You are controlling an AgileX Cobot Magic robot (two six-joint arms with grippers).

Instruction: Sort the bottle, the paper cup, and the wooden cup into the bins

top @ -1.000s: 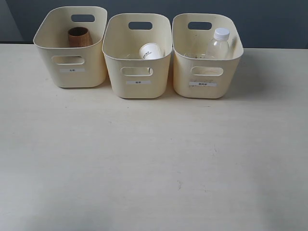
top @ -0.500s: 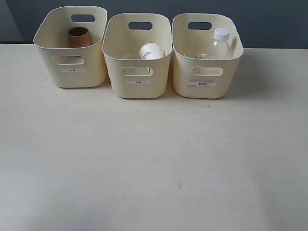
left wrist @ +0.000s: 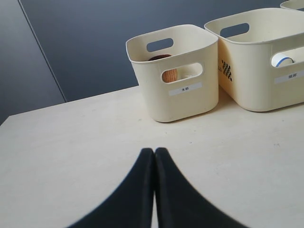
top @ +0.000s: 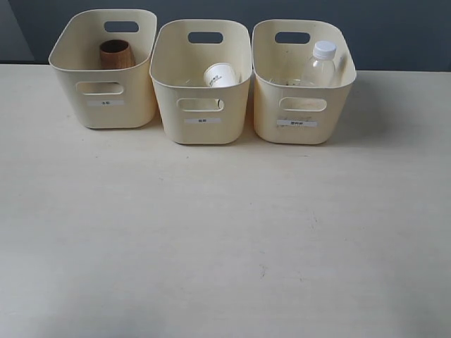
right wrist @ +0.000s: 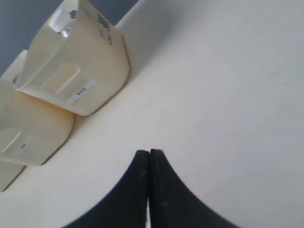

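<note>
**Bins in a row, one item in each**

Table [top: 225,232]: pale cream top, matte, faint grain, a few small dark specks. Behind it is a dark blue-grey wall [top: 402,32]. Three bins stand close side by side at the far edge.
- Left bin [top: 70,91]: wooden cup [top: 116,54], upright.
- Middle bin [top: 169,113]: paper cup [top: 222,75], tilted.
- Right bin [top: 268,116]: bottle [top: 320,67], cap up.

Left gripper [left wrist: 154,154] and right gripper [right wrist: 149,154]: fingers pressed together, nothing between them, both over the table.
</note>
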